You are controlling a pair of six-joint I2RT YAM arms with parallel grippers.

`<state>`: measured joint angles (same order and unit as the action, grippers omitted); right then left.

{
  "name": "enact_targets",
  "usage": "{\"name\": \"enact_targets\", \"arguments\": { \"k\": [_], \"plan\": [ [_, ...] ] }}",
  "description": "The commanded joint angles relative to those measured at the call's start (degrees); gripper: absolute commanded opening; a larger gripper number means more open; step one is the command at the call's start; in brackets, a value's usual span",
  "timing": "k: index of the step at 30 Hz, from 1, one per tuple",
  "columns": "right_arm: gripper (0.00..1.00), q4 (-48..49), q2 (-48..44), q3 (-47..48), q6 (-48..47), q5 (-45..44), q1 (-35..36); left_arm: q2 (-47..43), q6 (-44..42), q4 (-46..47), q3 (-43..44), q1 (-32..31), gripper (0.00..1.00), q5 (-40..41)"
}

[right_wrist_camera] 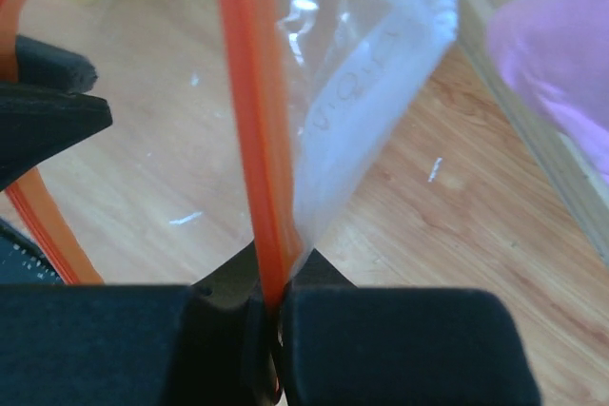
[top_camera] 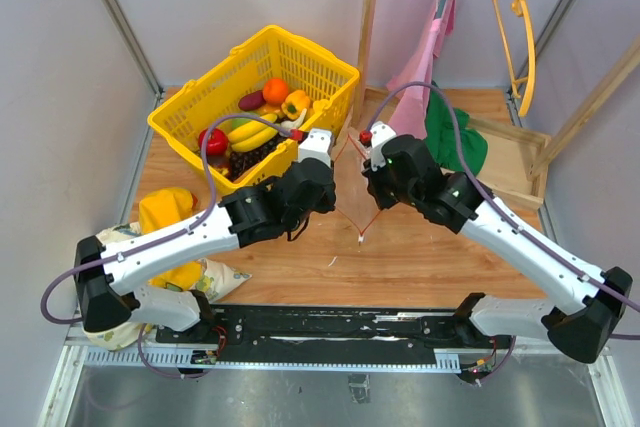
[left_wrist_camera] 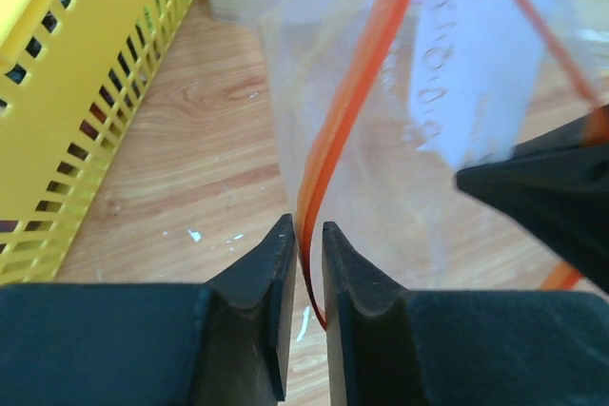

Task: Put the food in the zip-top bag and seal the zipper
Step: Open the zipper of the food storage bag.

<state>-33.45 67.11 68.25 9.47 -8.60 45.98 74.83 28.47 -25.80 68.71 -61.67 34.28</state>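
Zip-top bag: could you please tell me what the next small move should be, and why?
Probably the left gripper should close on the zipper: its jaws stand slightly apart, the right gripper clamps the zipper, and the food lies in the basket.

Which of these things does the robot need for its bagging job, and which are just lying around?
For the job: zip-top bag, its zipper, and, in the yellow basket, the apple, bananas, orange, pepper, grapes.
Just lying about: pink cloth, green cloth, yellow hanger, yellow cloth bundle.
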Motion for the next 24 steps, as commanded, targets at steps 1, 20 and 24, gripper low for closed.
{"name": "enact_targets", "arguments": {
  "k": [1,20,24],
  "plan": [
    [0.01,-1.5,1.7,2.9,-0.7,8.5,-0.5,-2.5,-1.4,5.0,-0.5,1.1,0.24,-3.7],
    [0.09,-11.1,4.9,7.1,-4.8,6.9,-0.5,-1.5,-1.2,1.9,0.1,5.5,0.01,-5.7],
    [0.13,-12.4,3.8,7.0,-5.1,-0.6,-0.5,-0.6,-1.0,-0.6,1.4,5.5,0.00,-6.2]
  ]
}}
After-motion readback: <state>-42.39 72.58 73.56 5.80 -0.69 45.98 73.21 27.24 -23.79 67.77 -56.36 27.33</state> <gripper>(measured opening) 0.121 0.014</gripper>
